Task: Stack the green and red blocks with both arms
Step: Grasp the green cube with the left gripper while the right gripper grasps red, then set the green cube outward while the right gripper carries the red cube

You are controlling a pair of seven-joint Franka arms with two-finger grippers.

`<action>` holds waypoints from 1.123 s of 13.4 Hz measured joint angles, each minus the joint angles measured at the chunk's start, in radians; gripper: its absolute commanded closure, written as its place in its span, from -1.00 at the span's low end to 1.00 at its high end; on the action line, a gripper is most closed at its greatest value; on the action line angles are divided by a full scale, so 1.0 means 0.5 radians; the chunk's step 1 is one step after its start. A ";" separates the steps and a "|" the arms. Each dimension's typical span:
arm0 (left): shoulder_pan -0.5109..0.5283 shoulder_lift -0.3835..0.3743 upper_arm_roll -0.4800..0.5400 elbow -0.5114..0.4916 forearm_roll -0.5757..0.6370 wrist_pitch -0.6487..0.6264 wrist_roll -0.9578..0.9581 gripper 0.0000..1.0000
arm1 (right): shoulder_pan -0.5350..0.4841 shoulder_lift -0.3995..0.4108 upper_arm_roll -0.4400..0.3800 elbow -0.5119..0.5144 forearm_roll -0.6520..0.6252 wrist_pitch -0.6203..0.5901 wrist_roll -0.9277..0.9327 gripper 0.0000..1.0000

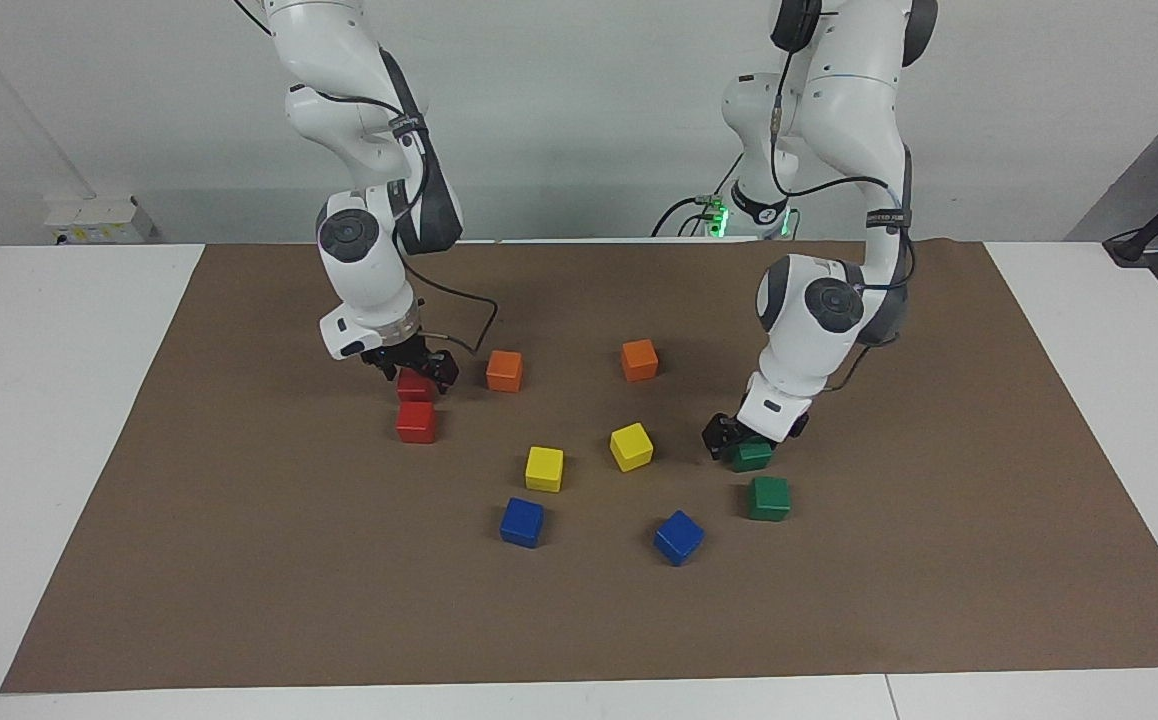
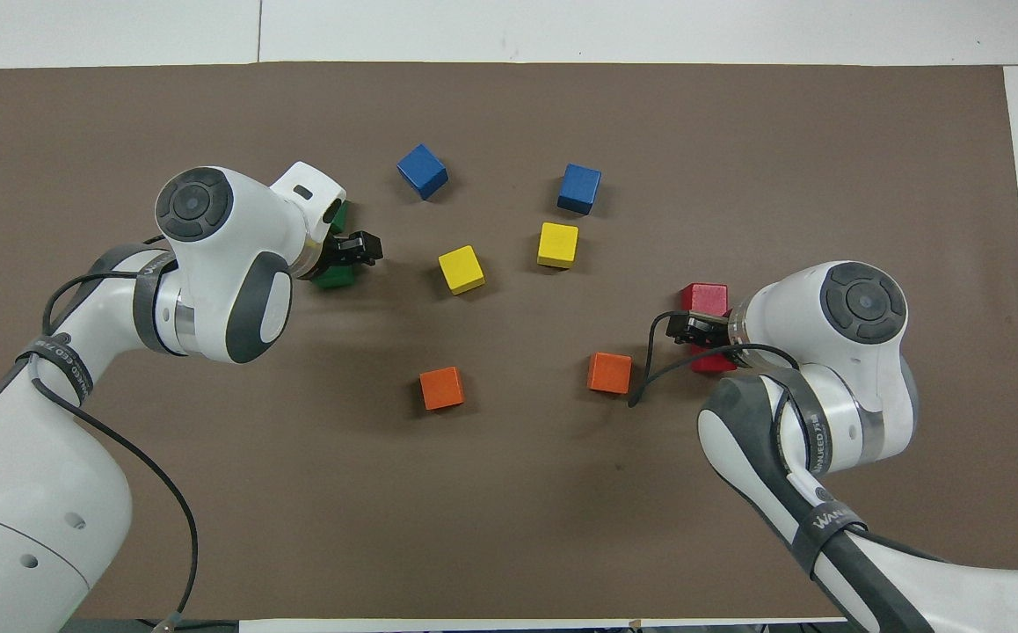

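My right gripper (image 1: 417, 372) is low over the table with its fingers open above a red block (image 1: 416, 386). That block is largely hidden under the hand in the overhead view (image 2: 713, 362). The second red block (image 1: 416, 422) (image 2: 704, 297) sits on the mat just farther from the robots. My left gripper (image 1: 747, 440) (image 2: 346, 255) is low with its fingers open at a dark green block (image 1: 753, 456) (image 2: 333, 278). The second green block (image 1: 769, 498) stands just farther from the robots, mostly hidden under the wrist in the overhead view (image 2: 339, 216).
Between the two grippers, on the brown mat (image 1: 239, 560), lie two orange cubes (image 1: 504, 371) (image 1: 639, 360), two yellow cubes (image 1: 544, 469) (image 1: 631, 446) and two blue cubes (image 1: 522, 522) (image 1: 678, 537). The blue ones are farthest from the robots.
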 measured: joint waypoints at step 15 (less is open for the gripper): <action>0.370 -0.181 0.059 0.154 0.219 -0.482 0.423 1.00 | -0.665 -0.114 -0.050 0.304 -0.026 -0.494 -1.349 1.00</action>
